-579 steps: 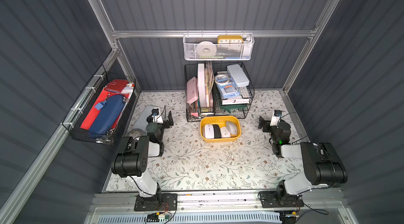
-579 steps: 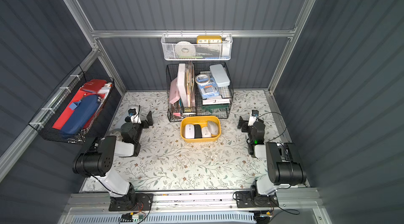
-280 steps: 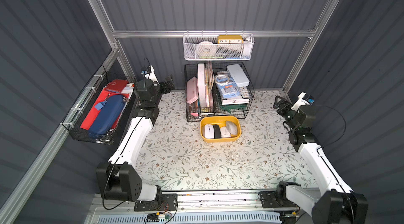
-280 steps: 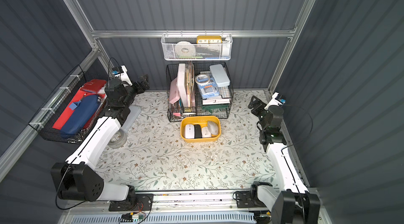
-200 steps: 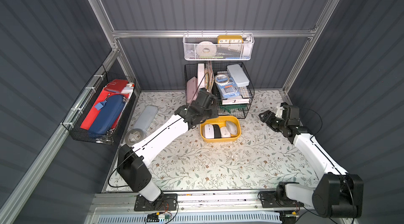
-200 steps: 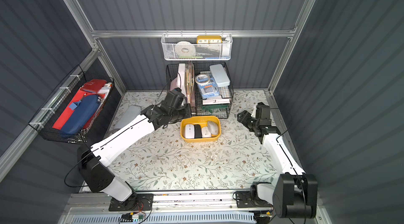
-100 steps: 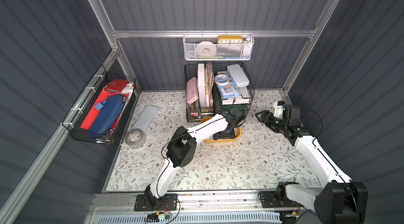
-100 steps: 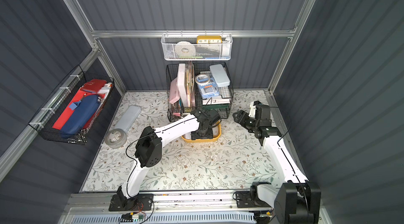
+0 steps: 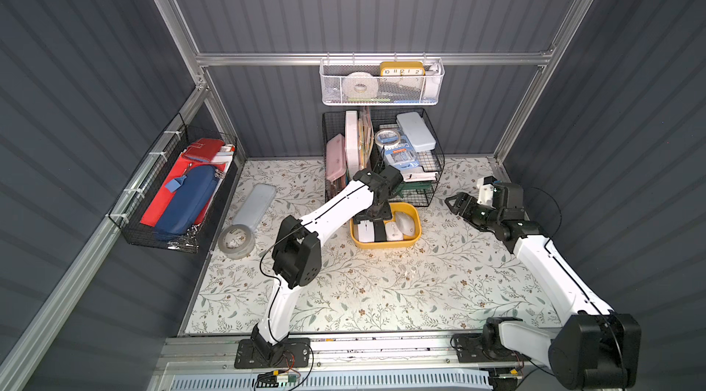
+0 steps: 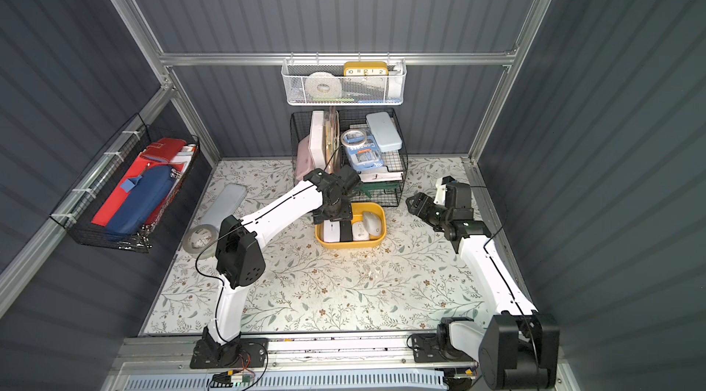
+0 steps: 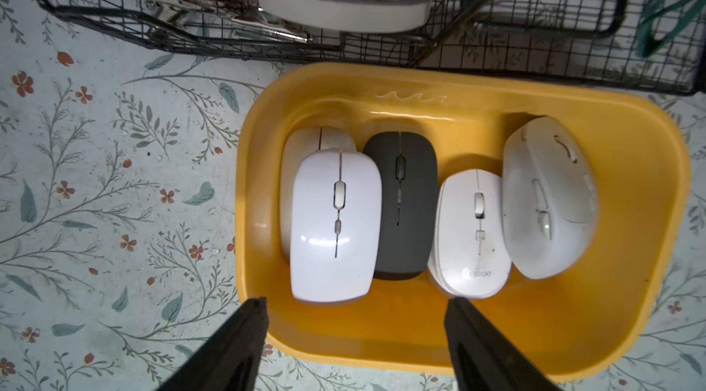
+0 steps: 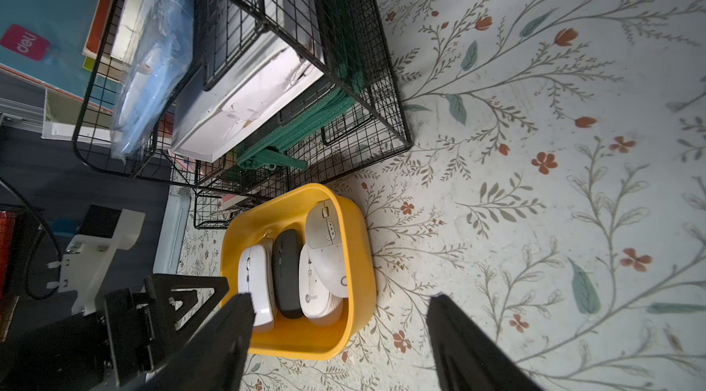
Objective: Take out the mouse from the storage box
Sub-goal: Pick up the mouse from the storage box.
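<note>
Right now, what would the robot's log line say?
left gripper: open over storage box | right gripper: open, off to the side | mice: in box, none held

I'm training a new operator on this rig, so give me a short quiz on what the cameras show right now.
1. True or false: the left pincer is shut on a mouse.
2. In the box, the mouse lying between white mice is: A dark grey; B red; C blue.
3. Fill in: the box stands beside a black wire ____.
Key: 1 false, it hangs open over the box, holding nothing. 2 A. 3 basket.
</note>
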Robot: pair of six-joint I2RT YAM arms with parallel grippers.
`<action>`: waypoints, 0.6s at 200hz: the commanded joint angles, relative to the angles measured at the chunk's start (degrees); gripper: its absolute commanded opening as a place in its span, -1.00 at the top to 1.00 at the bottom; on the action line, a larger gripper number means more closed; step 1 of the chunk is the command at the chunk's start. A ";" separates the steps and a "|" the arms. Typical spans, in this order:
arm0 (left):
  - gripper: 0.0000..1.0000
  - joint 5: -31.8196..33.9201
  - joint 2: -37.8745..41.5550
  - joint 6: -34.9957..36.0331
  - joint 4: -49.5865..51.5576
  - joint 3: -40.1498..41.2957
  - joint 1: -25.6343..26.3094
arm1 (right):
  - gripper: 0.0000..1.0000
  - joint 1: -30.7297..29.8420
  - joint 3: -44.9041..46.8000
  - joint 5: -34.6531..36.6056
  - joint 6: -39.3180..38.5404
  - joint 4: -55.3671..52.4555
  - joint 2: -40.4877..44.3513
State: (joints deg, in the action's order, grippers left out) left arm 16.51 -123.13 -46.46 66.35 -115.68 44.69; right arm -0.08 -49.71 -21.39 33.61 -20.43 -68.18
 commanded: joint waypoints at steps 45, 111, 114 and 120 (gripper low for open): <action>-0.53 -1.71 -1.76 5.09 1.24 2.99 -1.62 | -0.57 -0.34 -0.74 0.09 -0.65 0.65 0.06; -0.52 -4.49 -3.40 9.88 -3.79 4.70 -2.74 | -0.61 -0.37 -0.47 -0.12 -0.82 0.72 0.19; -0.52 -4.55 -3.50 9.98 -3.77 4.55 -2.83 | -0.61 -0.36 -0.47 -0.14 -0.82 0.71 0.20; -0.52 -4.65 -3.92 10.22 -3.79 4.37 -2.94 | -0.62 -0.36 -0.47 -0.16 -0.80 0.71 0.08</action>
State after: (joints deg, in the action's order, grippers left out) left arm 13.15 -125.27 -39.18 63.44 -110.83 42.26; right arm -0.10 -49.71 -21.41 33.58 -20.32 -68.18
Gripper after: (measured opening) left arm 0.761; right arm 0.807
